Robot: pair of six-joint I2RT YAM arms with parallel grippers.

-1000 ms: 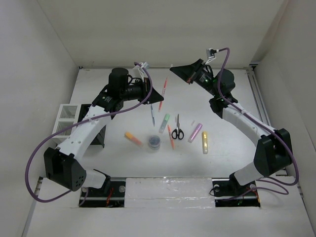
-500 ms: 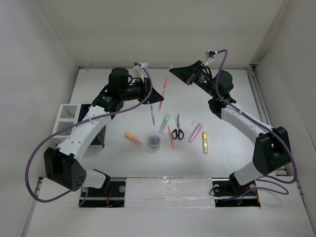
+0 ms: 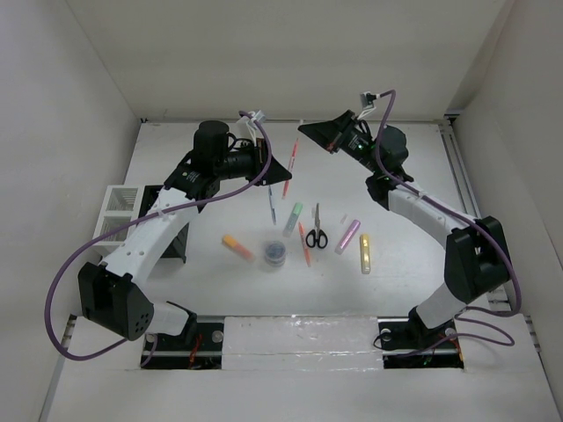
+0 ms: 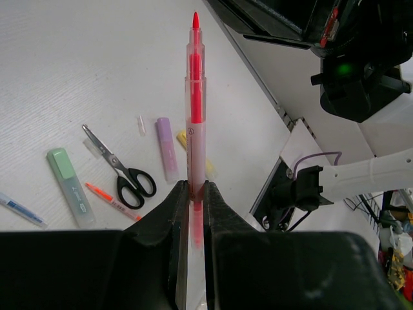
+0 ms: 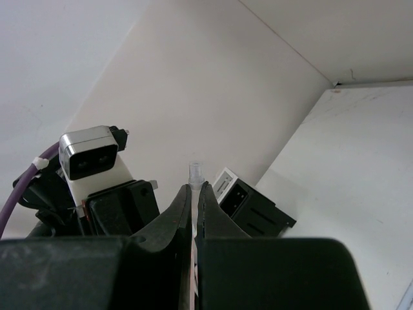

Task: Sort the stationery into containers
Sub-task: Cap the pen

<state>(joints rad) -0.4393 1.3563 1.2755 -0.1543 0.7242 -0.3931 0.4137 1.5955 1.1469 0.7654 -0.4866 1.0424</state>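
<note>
the right pincer (image 5: 194,192) fills the bottom of the frame, its two black fingers (image 5: 179,210) pressed together on a thin translucent plastic tube (image 5: 194,173) whose clear tip stands up just past the fingertips. left of it sits a silver-faced camera box (image 5: 88,151) on a white housing, with black arm parts below and a purple cable (image 5: 24,182) curving off the left edge. just right of the fingertips a black slatted square holder (image 5: 259,217) stands touching a white box-shaped organiser (image 5: 223,181) behind it. the white desk (image 5: 361,187) spreads to the right, under plain white walls (image 5: 213,71).
</note>
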